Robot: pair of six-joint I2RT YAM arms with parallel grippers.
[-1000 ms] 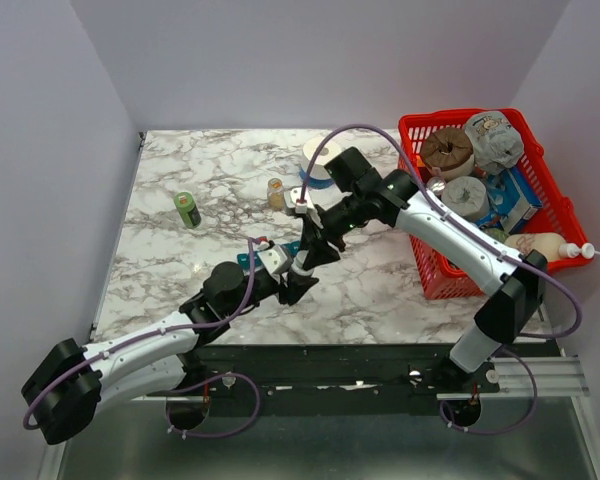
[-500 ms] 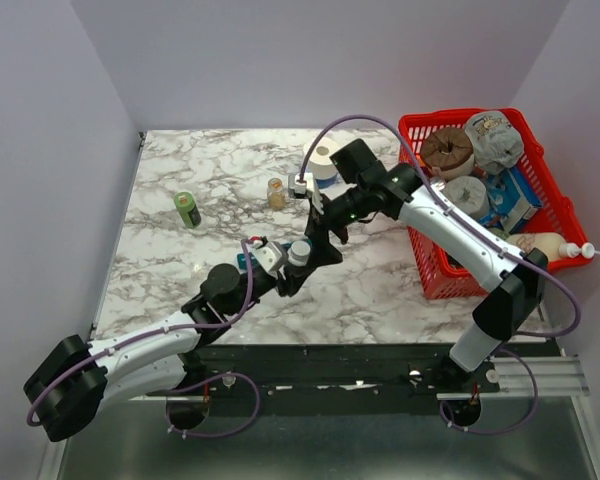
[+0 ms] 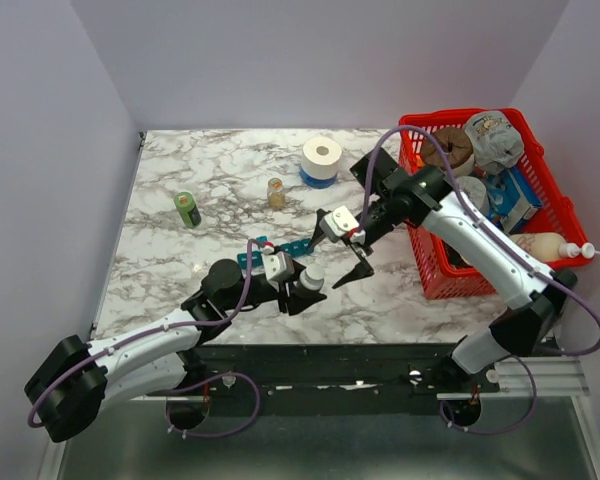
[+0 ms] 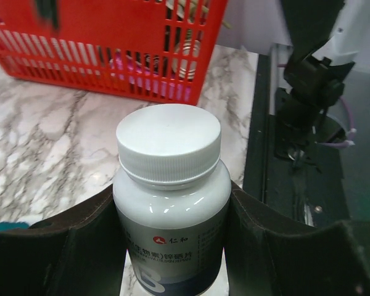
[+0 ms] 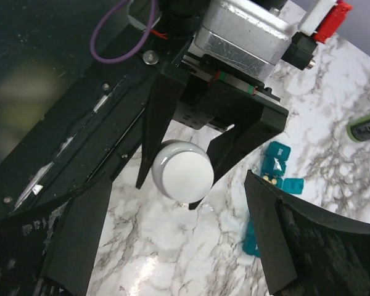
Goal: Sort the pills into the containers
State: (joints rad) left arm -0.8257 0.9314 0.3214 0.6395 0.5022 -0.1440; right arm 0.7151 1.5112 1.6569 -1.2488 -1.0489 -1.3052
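At the near edge of the counter [image 3: 400, 300]: my left tool [image 3: 302, 292], closed on the body of a white-capped bottle [image 4: 171, 209], which stands upright with a finger on each flank. Bottle: glossy, rigid plastic, likely light and slippery on the body. The ribbed cap [image 5: 182, 169] looks like the surer hold for twisting off. Just right of it, and apart from it: my right tool [image 3: 343, 248], jaws spread wide and empty, hovering with the cap in line between its fingers in the right wrist view. Directly behind the left tool: the pill organizer [image 3: 292, 246], a teal strip lying flat, partly hidden by the arm. Pills [image 5: 266, 179]: a few pale specks in what seems an open compartment. I cannot see whether the bottle holds any. I judge them tiny, light and apt to roll, so better tipped out than pinched. Further back: green bottle [image 3: 187, 209], amber jar [image 3: 276, 192], tape roll [image 3: 321, 157]. Far right: red basket [image 3: 440, 285], filled with assorted goods.
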